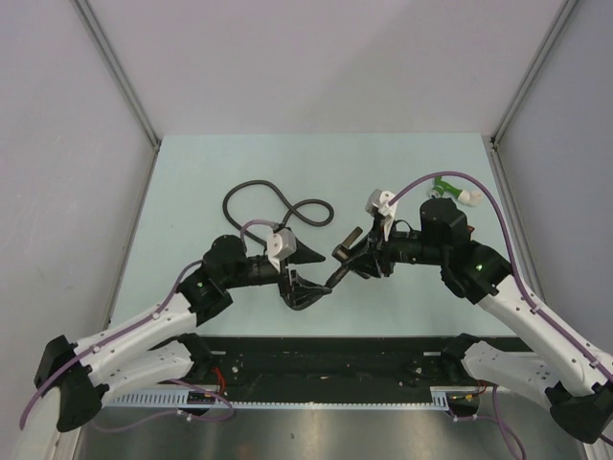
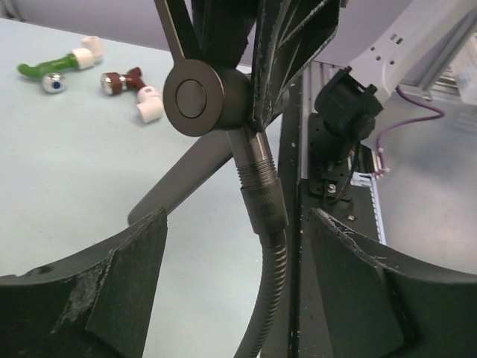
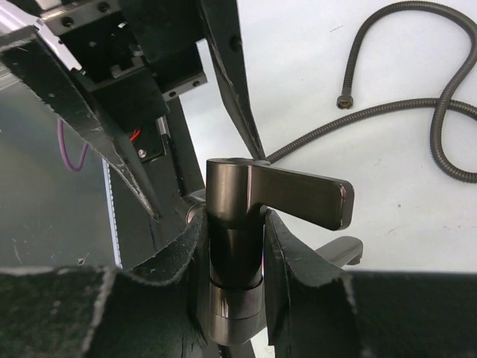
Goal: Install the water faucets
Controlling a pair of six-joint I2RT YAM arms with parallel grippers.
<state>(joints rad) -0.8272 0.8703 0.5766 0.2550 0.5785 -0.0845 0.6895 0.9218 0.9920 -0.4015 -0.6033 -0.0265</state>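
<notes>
The right pincer point(image 3: 235, 235) clamps the faucet point(image 3: 231, 186) by its body, over the middle of the tabletop point(image 1: 192, 182). The left pincer point(image 2: 238, 224) gapes wide around its threaded stem and hose point(image 2: 270, 291), touching neither.

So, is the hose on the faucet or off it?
On. Left wrist view: the nut of the hose sits on the thread of the faucet; how tight, cannot tell.

Faucet point(image 3: 232, 186): dark grey-brown metal, cylindrical body, flat lever arm projecting sideways, round end cap. Threaded stub apparently joined to ribbed hose point(image 2: 261, 313). Clamped in right gripper point(image 3: 237, 261), above bench point(image 1: 192, 192) centre.
</notes>
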